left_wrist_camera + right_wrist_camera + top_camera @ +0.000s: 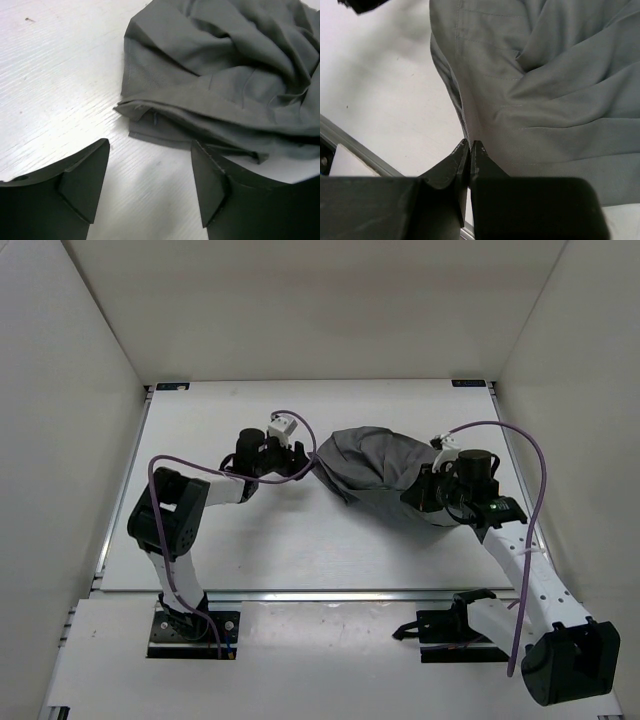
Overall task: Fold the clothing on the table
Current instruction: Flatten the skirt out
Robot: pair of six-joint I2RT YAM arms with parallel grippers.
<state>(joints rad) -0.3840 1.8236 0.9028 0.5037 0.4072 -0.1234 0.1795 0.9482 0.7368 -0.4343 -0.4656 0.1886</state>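
- One skirt (375,470) lies on the white surface (250,550), right of the middle and nearer the far edge than the near rail.
- It is dark grey, bunched and creased into a rumpled heap, not spread flat.
- Seen from above, its long axis runs roughly left to right, dipping a little toward the near right.
- Two arms reach in, one at each end of the skirt, each with one pincer.
- The left pincer (300,462) is at the skirt's left end. Its jaws stand open with only bare surface between them, and the skirt's folded edge lies just beyond the fingertips (102,147), not gripped.
- The right pincer (425,490) is over the skirt's right end. Its jaws are pressed together, tips meeting at the edge of the cloth (545,100).
- Whether any cloth is caught between those tips cannot be told.
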